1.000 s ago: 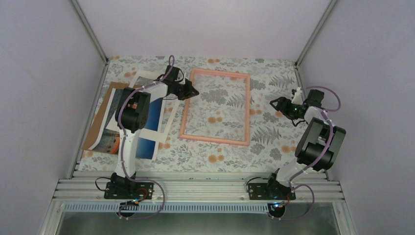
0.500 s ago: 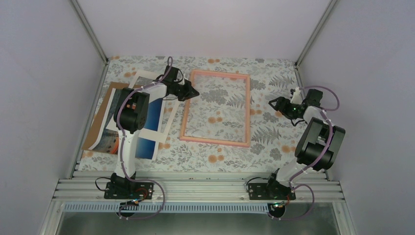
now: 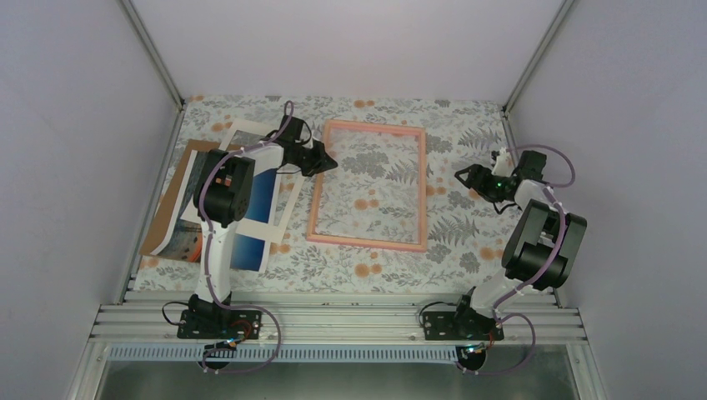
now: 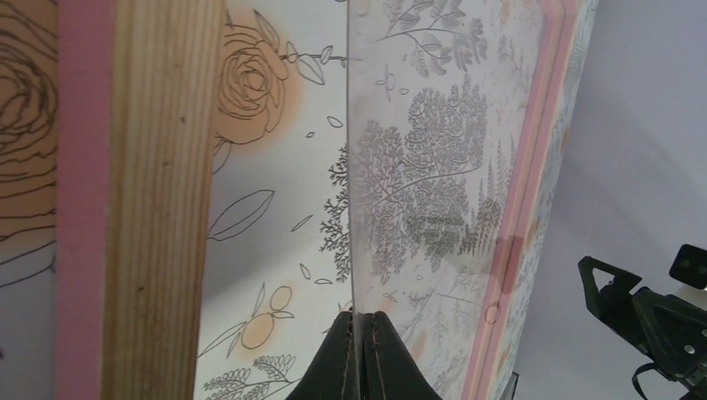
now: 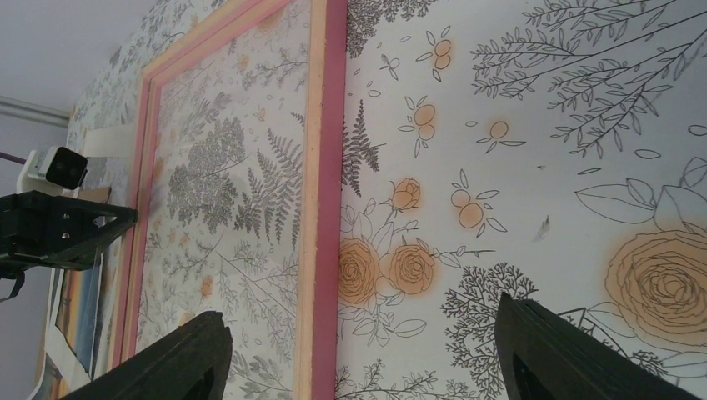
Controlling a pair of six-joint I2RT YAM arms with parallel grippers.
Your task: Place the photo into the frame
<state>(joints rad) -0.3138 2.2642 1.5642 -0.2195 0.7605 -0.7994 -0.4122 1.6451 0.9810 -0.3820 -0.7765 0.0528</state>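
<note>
Two arms, left pincer [image 4: 358,323] clamped on clear pane [image 4: 433,208], right pincer [image 5: 357,321] apart beside frame [image 3: 367,242]

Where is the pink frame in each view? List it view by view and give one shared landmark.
Top external: the frame lies flat mid-table, between the arms.
Left wrist: its wood-edged rail runs down the left, and the opposite pink rail runs down the right.
Right wrist: it fills the left half.
Landmark: the left gripper, jaws shut on the clear pane, shows in all three.

White arm links [image 3: 213,258], black joints [image 3: 225,187], purple cables [image 3: 542,149].
</note>
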